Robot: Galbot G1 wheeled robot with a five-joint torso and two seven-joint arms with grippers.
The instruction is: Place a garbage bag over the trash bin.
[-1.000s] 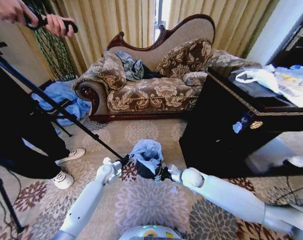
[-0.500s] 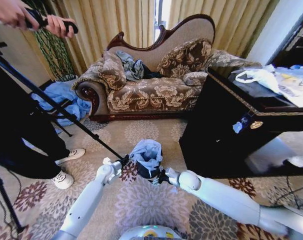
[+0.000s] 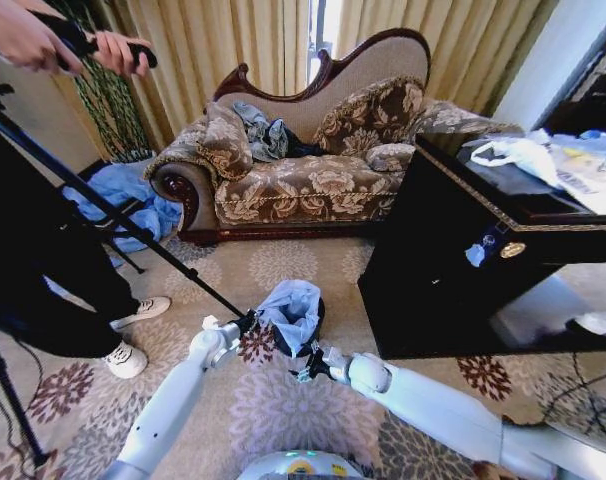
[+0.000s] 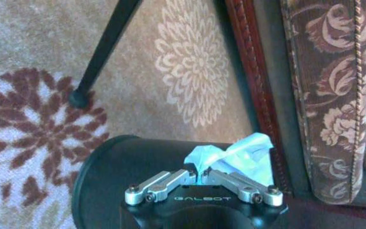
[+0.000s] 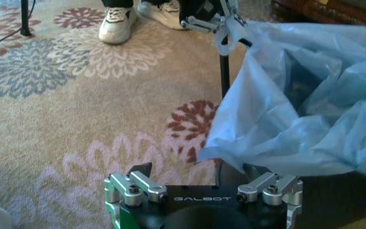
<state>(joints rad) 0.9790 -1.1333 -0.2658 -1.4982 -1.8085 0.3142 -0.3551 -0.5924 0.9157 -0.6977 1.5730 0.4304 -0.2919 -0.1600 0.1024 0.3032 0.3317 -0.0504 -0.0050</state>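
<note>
The small black trash bin (image 3: 311,322) stands on the carpet in front of me. The pale blue garbage bag (image 3: 291,306) is draped loosely over its mouth and bunched up above it. My left gripper (image 3: 247,322) is at the bin's left rim, shut on a fold of the garbage bag (image 4: 237,155) beside the trash bin (image 4: 119,176). My right gripper (image 3: 308,365) sits low at the bin's near side. In the right wrist view my right gripper (image 5: 202,188) stands open, just below the hanging garbage bag (image 5: 297,109).
A patterned sofa (image 3: 303,185) stands behind the bin, and a black cabinet (image 3: 453,260) is close on the right. A tripod leg (image 3: 133,235) slants down to the bin's left. A person's shoes (image 3: 133,335) and a blue cloth heap (image 3: 118,200) lie at left.
My right gripper has drawn back from the bin's right side toward me and sunk lower. The bag has settled slightly. The left gripper keeps its hold.
</note>
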